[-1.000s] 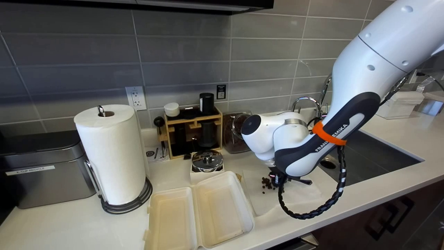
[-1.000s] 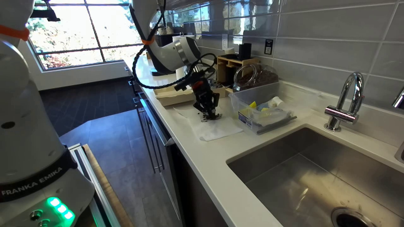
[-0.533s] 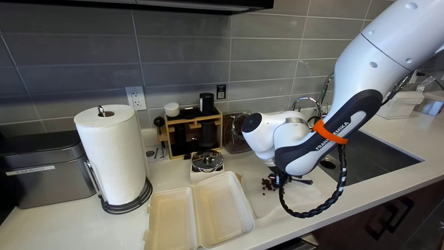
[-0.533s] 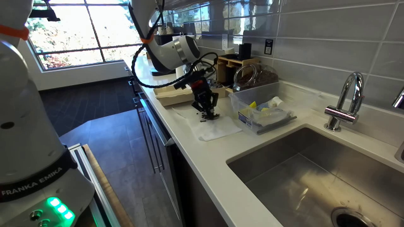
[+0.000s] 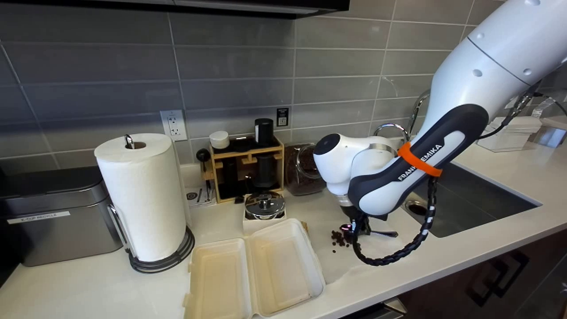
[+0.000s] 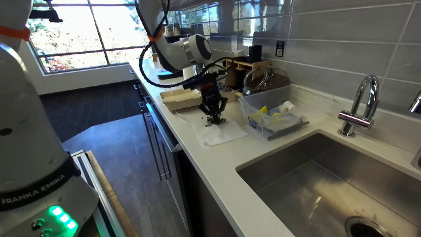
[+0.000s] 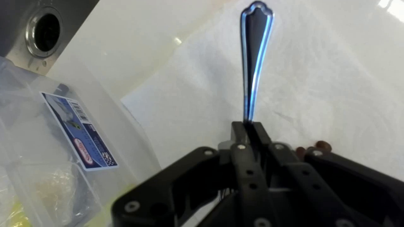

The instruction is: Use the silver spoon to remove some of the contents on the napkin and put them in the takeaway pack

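My gripper (image 7: 248,126) is shut on the silver spoon (image 7: 255,47); its handle sticks out past the fingertips in the wrist view. In an exterior view the spoon (image 5: 384,233) lies nearly level, its bowl beside the contents (image 5: 339,239). The dark bits also show in the wrist view (image 7: 323,146), partly hidden behind a finger. The gripper (image 6: 215,121) is low over the white napkin (image 6: 223,134). I cannot tell whether the spoon bowl holds any bits. The takeaway pack (image 5: 283,270) stands open beside the napkin, and no bits show in it.
A see-through plastic bin (image 6: 260,105) stands beside the napkin, with the sink (image 6: 296,184) beyond it. A paper towel roll (image 5: 141,199), a lidded tin (image 5: 265,206), a wooden stand (image 5: 248,168) and a glass jar (image 5: 303,177) stand behind.
The wrist has moved slightly sideways and the gripper has turned a little. The napkin and its bits have shifted a little toward the takeaway pack. The spoon stays held.
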You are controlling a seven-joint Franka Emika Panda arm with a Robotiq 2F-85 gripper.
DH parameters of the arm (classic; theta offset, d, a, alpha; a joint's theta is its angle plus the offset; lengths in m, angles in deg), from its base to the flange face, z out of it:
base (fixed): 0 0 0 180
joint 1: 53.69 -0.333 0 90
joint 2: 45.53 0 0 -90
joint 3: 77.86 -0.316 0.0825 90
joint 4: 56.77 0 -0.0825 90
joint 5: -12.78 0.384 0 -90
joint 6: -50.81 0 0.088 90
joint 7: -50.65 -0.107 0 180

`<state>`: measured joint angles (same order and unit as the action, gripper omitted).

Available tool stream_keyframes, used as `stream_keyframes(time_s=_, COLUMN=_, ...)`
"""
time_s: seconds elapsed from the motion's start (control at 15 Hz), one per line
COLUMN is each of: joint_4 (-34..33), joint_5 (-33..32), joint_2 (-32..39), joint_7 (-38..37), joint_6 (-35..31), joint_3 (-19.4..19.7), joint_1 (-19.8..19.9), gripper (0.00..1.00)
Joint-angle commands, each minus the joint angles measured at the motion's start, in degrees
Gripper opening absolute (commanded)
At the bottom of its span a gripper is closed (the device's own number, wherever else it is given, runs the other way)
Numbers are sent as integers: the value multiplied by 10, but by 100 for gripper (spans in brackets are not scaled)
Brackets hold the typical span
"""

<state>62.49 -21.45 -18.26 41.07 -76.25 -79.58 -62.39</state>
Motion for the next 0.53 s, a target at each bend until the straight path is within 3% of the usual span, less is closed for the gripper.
stream_keyframes(time_s=0.0, joint_4=23, joint_5=52, joint_2=-15, joint_7=52, joint_6=-35, joint_3=-9, joint_1=19, gripper=2)
stream_keyframes(time_s=0.47, joint_4=39, joint_5=146, joint_2=-27, joint_7=128, joint_6=-73, joint_3=-14, joint_1=43, gripper=2)
